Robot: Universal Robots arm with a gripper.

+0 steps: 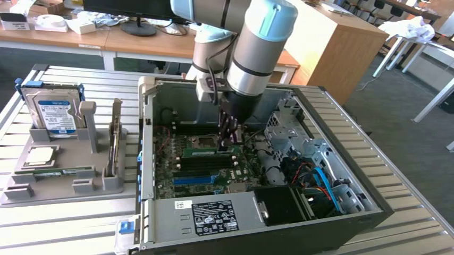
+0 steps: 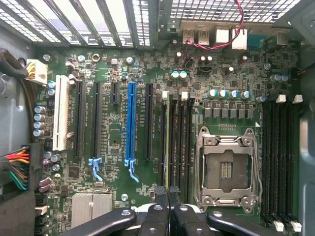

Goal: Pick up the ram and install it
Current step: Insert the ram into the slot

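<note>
The ram is a thin green stick standing on edge in one of the black memory slots on the motherboard, inside the open computer case. In the wrist view the ram shows edge-on as a narrow greenish line beside the empty processor socket. My gripper reaches down into the case and hangs right over one end of the stick. Its black fingers are slightly open, with a narrow gap between them. I cannot tell whether they touch the stick's top edge.
On the exterior view's left, a grey parts holder carries a blue-labelled hard drive, a processor and another green stick. The case walls, the power supply and cables stand clear of the gripper.
</note>
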